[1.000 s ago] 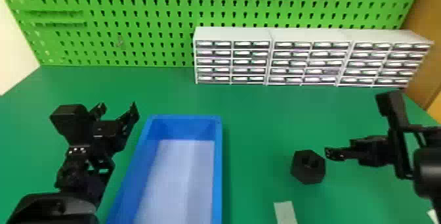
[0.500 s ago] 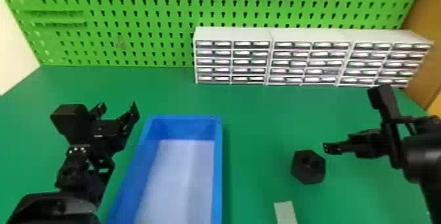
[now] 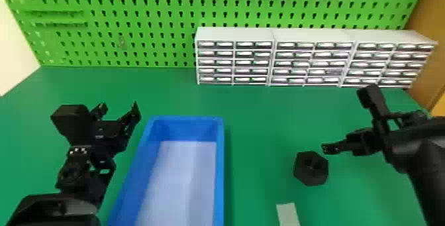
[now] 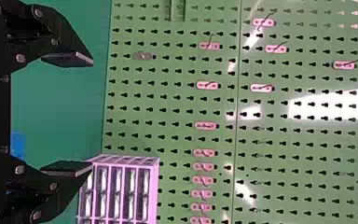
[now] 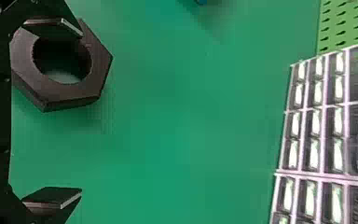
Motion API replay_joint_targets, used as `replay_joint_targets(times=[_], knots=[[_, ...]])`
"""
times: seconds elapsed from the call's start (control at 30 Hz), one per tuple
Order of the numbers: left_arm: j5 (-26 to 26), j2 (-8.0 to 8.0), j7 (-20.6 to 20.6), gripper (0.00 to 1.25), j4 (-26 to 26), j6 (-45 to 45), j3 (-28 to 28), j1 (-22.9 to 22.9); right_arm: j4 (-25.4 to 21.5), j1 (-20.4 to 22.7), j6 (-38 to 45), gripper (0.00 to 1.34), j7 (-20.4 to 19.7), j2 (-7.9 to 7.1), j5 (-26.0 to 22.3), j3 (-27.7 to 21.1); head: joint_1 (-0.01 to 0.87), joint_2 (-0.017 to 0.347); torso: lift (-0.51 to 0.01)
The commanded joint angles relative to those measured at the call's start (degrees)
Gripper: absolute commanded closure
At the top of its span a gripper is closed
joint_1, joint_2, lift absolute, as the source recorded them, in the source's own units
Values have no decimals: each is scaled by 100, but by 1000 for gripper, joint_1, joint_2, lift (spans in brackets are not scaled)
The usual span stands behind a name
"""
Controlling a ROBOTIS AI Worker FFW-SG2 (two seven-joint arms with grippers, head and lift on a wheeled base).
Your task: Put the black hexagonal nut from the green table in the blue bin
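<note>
A black nut [image 3: 308,178] lies on the green worktop [image 3: 265,116] near the right gripper [image 3: 329,148], whose fingers are spread. To the left sits the blue bin [image 3: 219,169]; beyond it, the left gripper [image 3: 118,106] hovers, fingers apart.

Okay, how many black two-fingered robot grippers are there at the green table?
2. The left black gripper is just left of the blue rectangular bin; the right black gripper is close to the black hexagonal nut, right of the bin.
</note>
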Motion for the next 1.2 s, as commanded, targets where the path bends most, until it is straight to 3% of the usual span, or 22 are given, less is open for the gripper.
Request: replay_joint_targets(times=[0.0, 0.4, 1.17], knots=[[0, 0, 0, 463, 0, 0, 6, -20, 371, -151, -118, 119, 0, 13, 62, 109, 657, 57, -95], [-17, 0, 0, 463, 9, 0, -11, -38, 960, -450, -320, 119, 0, -23, 80, 513, 657, 57, -95], [0, 0, 0, 463, 79, -26, -82, -117, 1487, -661, -505, 119, -141, -190, 247, 768, 657, 57, -95]])
